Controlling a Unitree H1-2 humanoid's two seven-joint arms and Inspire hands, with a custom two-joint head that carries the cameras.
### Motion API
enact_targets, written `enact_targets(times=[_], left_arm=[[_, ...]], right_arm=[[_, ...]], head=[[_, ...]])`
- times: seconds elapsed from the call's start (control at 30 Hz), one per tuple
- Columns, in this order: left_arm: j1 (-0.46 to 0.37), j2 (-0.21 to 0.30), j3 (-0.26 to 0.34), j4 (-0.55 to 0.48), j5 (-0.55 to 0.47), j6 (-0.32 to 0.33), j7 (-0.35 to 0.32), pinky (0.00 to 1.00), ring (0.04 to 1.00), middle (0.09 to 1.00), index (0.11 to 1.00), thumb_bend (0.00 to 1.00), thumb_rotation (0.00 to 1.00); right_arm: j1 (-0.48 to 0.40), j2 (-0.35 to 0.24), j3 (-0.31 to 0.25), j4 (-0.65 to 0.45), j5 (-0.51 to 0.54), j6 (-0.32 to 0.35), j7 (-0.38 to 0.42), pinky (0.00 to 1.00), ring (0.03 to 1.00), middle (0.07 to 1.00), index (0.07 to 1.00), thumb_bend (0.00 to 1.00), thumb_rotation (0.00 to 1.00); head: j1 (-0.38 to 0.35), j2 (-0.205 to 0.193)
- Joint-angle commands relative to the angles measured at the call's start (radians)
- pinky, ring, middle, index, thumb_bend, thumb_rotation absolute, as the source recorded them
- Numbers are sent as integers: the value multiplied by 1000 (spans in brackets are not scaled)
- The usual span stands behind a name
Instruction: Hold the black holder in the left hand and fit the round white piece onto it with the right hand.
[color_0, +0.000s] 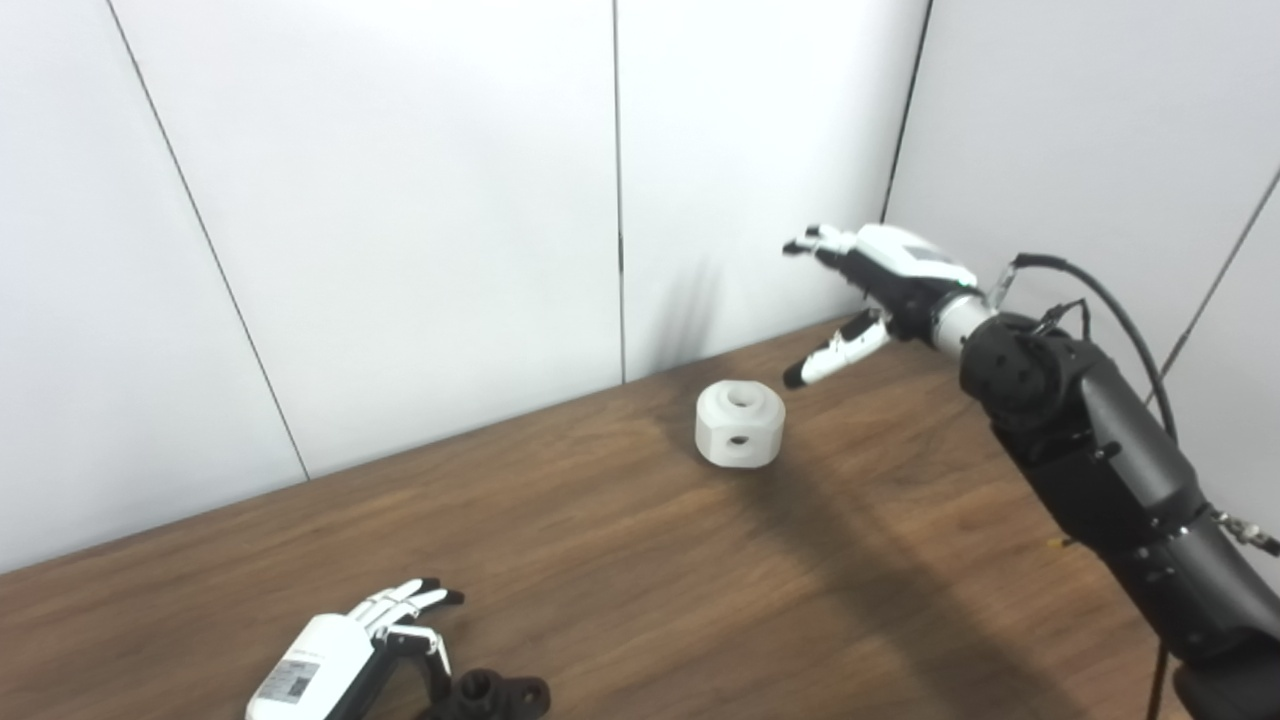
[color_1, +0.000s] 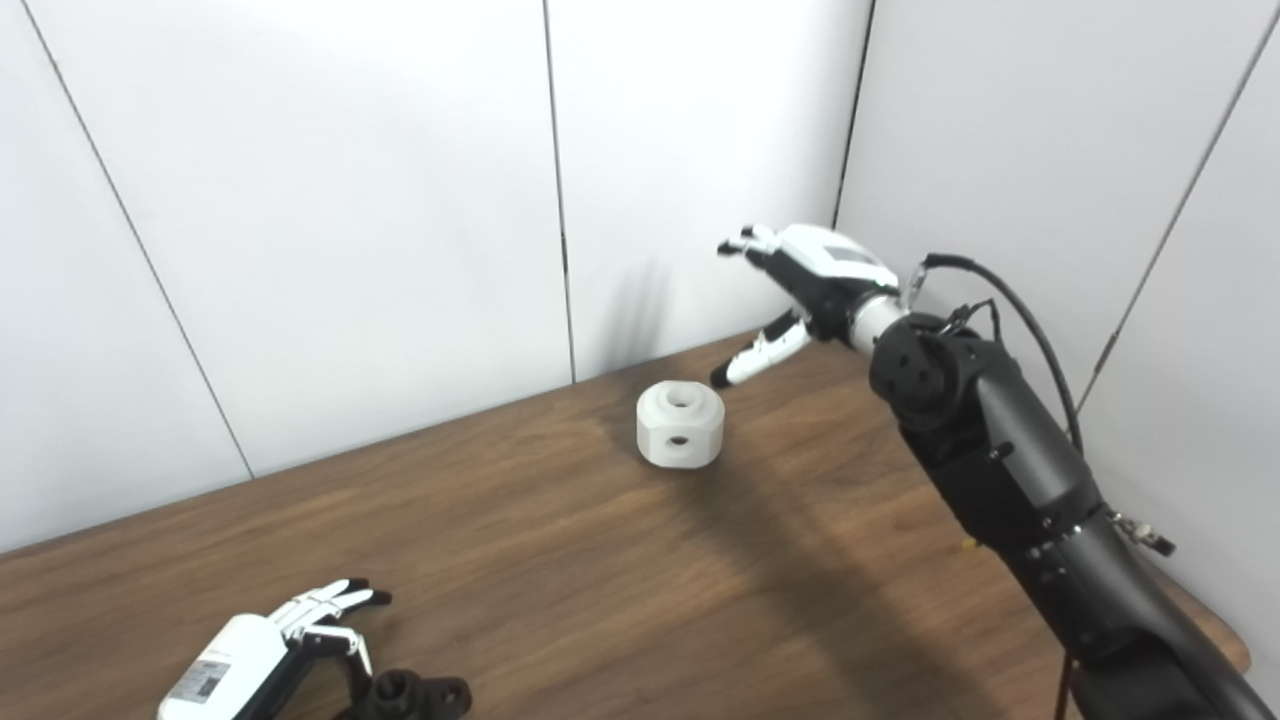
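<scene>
The round white piece (color_0: 740, 423) stands on the wooden table (color_0: 620, 560) near the back wall, with a hole in its top and one in its side. My right hand (color_0: 868, 290) hovers open just right of and above it, fingers spread and thumb pointing down toward the piece without touching. At the bottom edge lies the black holder (color_0: 490, 695), partly cut off. My left hand (color_0: 385, 625) is right beside the holder on its left, one finger bent down to it and the others stretched out; whether it grips the holder is unclear.
White wall panels (color_0: 400, 230) close off the back and right of the table. The right arm (color_0: 1100, 470) reaches over the table's right side, trailing a black cable (color_0: 1110, 300). Brown tabletop stretches between the two hands.
</scene>
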Motion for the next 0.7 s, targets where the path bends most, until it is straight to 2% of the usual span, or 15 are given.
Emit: enact_targets(times=[0.0,0.13,0.3,0.5,0.67], left_arm=[[63,69,-15,77,77,57,-55,893,903,849,484,524,58],[66,73,-16,74,84,55,-46,889,895,843,484,524,57],[69,74,-10,66,73,54,-51,891,890,837,484,524,56],[74,79,-3,41,69,61,-67,884,884,834,485,523,54],[74,79,-7,30,78,66,-79,866,879,829,484,523,54]], right_arm=[[-29,-31,12,-3,-2,-2,3,806,1000,1000,926,970,434],[-31,-28,61,3,-12,30,35,844,1000,1000,889,971,494],[-46,-13,101,42,-1,32,46,856,1000,1000,893,998,512],[-66,4,136,89,7,45,50,884,1000,1000,905,1000,446],[-70,22,152,138,14,24,29,876,1000,1000,905,994,422]], head=[[-1,2],[2,8],[3,13],[1,18],[2,20]])
